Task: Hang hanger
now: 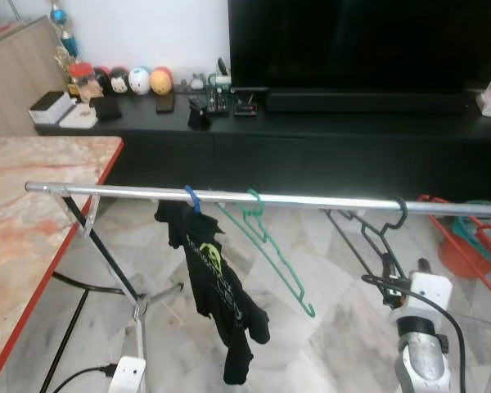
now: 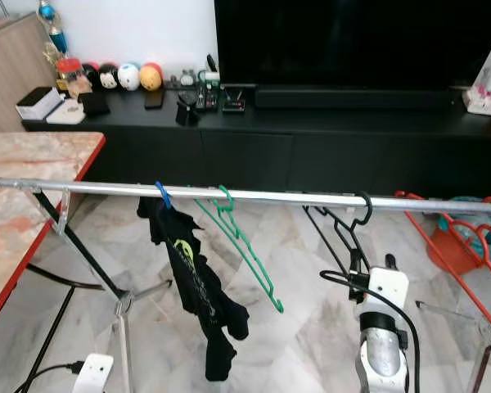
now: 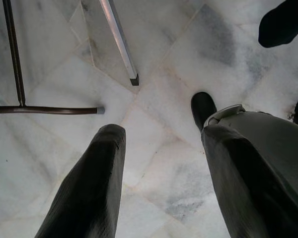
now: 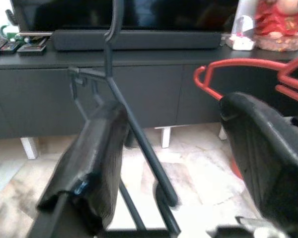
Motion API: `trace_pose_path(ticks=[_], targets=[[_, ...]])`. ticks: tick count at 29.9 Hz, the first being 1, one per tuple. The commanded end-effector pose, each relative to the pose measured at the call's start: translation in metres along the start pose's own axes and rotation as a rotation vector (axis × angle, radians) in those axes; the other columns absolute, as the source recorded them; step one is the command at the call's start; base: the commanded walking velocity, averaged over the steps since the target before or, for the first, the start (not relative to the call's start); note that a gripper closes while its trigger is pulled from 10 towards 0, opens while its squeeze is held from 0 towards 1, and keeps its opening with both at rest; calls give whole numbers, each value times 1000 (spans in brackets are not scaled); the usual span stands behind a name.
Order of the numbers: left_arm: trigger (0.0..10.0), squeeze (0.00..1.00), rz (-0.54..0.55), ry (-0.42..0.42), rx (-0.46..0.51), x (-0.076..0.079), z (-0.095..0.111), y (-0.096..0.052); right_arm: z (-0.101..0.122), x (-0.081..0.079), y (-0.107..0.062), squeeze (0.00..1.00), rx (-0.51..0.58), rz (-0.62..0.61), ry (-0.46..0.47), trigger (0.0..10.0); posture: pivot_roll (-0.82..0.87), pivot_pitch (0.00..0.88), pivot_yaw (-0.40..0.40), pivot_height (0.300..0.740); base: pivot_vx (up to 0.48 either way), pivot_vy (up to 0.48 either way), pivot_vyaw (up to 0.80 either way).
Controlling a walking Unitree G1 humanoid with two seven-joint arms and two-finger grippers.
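Fingers (image 4: 94,163) of the right gripper (image 4: 174,163) stand spread around the black hanger (image 2: 348,237), whose hook is over the rail (image 2: 254,195) and whose body hangs downward. Left gripper (image 3: 159,168) is spread too, low over the floor (image 3: 154,119). No writing is readable.

We are seeing a rail (image 2: 254,196) lying across before us; a shirt (image 2: 192,286) hanging left, a hanger (image 2: 245,246) beside it, another hanger (image 2: 348,233) right; the TV cabinet (image 2: 311,135) standing behind.
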State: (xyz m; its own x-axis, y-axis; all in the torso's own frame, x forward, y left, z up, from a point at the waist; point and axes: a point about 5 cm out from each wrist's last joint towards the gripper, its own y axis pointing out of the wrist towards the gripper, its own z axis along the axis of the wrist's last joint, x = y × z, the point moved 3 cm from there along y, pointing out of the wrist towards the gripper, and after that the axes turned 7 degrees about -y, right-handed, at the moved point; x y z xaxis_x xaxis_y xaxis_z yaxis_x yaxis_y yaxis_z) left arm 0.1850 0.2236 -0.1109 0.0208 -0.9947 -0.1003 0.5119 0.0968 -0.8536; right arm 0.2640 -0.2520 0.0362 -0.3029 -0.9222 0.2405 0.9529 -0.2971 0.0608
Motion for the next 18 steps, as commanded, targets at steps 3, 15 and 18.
trace_pose_path(ticks=[3, 15, 18], targets=[[10000, 0, 14, 12, -1, -5, -1, -1, 10, 0, -8, 1000, 51, -2, -20, 10000, -82, 0, 49, 740, 0, 0, 0], [10000, 0, 11, 18, 0, -4, 0, 0, -39, 17, -57, 0, -231, -131, -75, 10000, -84, 0, 40, 740, 0, 0, 0], [10000, 0, 19, 9, 2, -5, -1, -1, -61, 35, -82, 0, -375, -290, -108, 10000, -83, 0, 37, 740, 0, 0, 0]])
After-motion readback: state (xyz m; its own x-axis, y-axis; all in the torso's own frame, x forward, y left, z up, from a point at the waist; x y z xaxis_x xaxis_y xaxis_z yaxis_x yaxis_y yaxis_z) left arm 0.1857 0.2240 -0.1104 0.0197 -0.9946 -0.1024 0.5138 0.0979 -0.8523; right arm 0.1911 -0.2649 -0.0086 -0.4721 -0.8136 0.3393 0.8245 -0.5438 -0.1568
